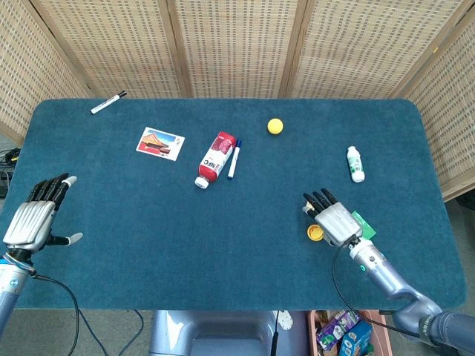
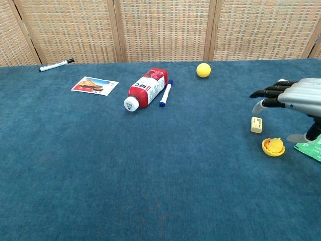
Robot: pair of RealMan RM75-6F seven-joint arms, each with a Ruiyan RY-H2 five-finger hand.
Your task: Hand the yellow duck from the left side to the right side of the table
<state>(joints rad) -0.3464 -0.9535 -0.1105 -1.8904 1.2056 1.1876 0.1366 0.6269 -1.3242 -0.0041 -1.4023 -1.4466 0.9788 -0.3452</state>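
red bottle (image 1: 216,158), blue pen (image 1: 234,159), yellow ball (image 1: 275,126)

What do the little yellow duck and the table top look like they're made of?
The yellow duck looks like smooth moulded plastic or rubber, judging by its even, slightly glossy colour. The table seems covered in blue felt or short carpet: matte and fuzzy.

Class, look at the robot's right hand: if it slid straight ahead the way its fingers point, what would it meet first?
Probably nothing soon. The right hand points up-left over bare table; the small beige block sits under its fingertips, the duck beside it. The yellow ball lies roughly on that line, though depth is uncertain.
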